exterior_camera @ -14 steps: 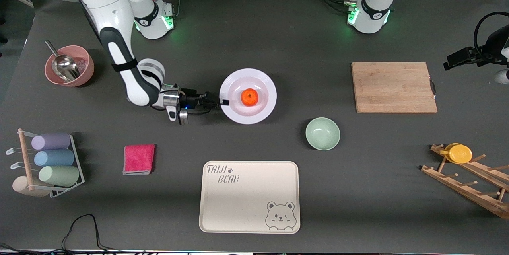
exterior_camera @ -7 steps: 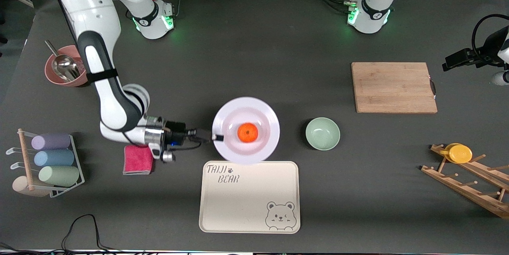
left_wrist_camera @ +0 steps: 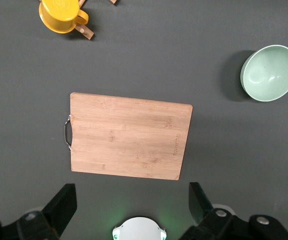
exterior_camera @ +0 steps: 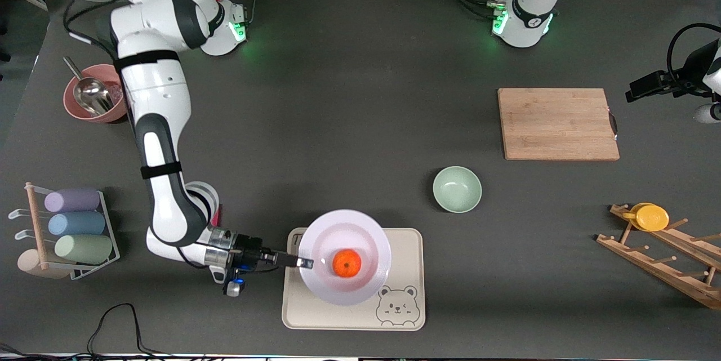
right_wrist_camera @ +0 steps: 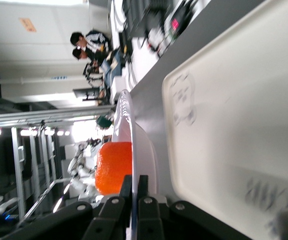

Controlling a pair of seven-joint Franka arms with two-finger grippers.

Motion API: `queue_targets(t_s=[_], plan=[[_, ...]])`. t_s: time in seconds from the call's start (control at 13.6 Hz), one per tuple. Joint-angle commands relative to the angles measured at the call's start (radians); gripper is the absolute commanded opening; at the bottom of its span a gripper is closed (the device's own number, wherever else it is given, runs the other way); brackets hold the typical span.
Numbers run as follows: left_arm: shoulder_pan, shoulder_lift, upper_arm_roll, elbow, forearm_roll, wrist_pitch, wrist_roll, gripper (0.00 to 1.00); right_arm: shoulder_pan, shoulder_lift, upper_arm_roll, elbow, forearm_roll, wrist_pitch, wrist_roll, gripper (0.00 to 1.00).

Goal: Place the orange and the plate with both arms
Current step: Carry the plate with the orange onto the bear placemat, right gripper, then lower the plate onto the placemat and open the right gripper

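Observation:
The white plate (exterior_camera: 343,257) with the orange (exterior_camera: 347,263) in its middle is held level a little above the beige bear tray (exterior_camera: 405,271). My right gripper (exterior_camera: 304,262) is shut on the plate's rim at the side toward the right arm's end. In the right wrist view the plate (right_wrist_camera: 143,150) is seen edge-on between the fingers, with the orange (right_wrist_camera: 113,167) on it and the tray (right_wrist_camera: 243,130) under it. My left gripper (left_wrist_camera: 133,202) is open and empty, high over the wooden cutting board (left_wrist_camera: 129,136); the left arm waits at its end of the table.
A pale green bowl (exterior_camera: 457,188) stands beside the tray, farther from the front camera. The cutting board (exterior_camera: 557,123) and a wooden rack with a yellow cup (exterior_camera: 650,217) are at the left arm's end. A pink bowl with a scoop (exterior_camera: 96,93), a cup rack (exterior_camera: 70,231) and a red cloth (exterior_camera: 216,214) are at the right arm's end.
My right arm has carried the plate with the orange from the table's middle toward the front camera, to over the bear tray. The left arm has hardly moved.

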Motion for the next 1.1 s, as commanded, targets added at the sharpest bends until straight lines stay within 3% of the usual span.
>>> queue_targets(t_s=[0.0,0.37,0.81,0.88,1.03], plan=[[-0.012,0.009,0.007,0.018,0.013,-0.01,0.014,1.0,-0.01,0.163,0.007,0.214,-0.02,0.033,0.017,0.0],[-0.014,0.016,0.006,0.012,0.013,-0.007,0.015,1.0,-0.003,0.209,0.036,0.214,-0.019,0.104,-0.115,0.0],[-0.015,0.014,0.004,0.013,0.013,-0.007,0.014,1.0,-0.001,0.209,0.044,0.212,-0.019,0.109,-0.124,0.0],[-0.017,0.016,0.006,0.013,0.013,-0.006,0.012,1.0,-0.001,0.209,0.044,0.212,-0.019,0.112,-0.124,0.91],[-0.015,0.016,0.006,0.012,0.013,-0.006,0.012,1.0,0.0,0.209,0.044,0.212,-0.019,0.122,-0.152,0.98]])
